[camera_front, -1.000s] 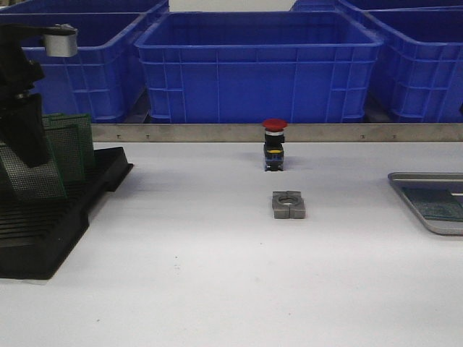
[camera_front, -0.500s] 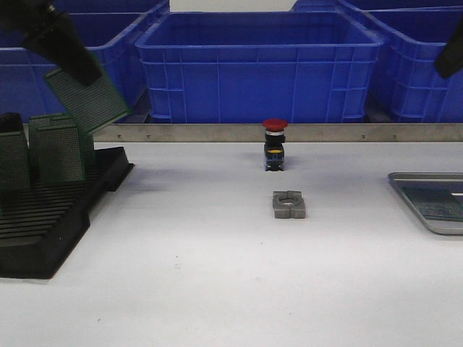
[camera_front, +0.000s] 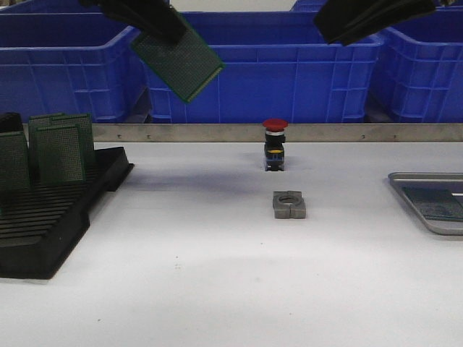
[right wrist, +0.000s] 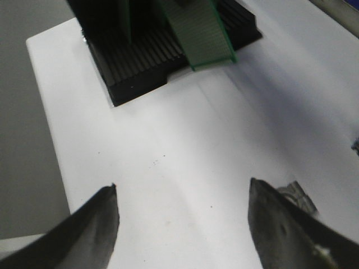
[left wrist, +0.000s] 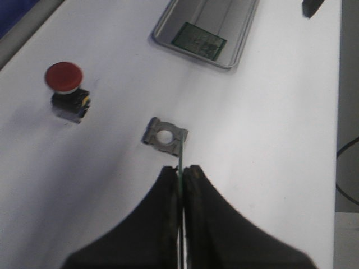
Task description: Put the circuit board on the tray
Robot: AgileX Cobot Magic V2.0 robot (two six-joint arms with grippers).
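Circuit board (camera_front: pixel 178 61) aloft (tray (camera_front: pixel 405 189) seemingly distant)

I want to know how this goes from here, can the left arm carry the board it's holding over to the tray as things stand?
Probably yes. The left gripper is shut on the circuit board, held high above the table. The red button and grey block sit low beneath. The tray has bare floor beside one board. The right gripper hovers nearby, open.
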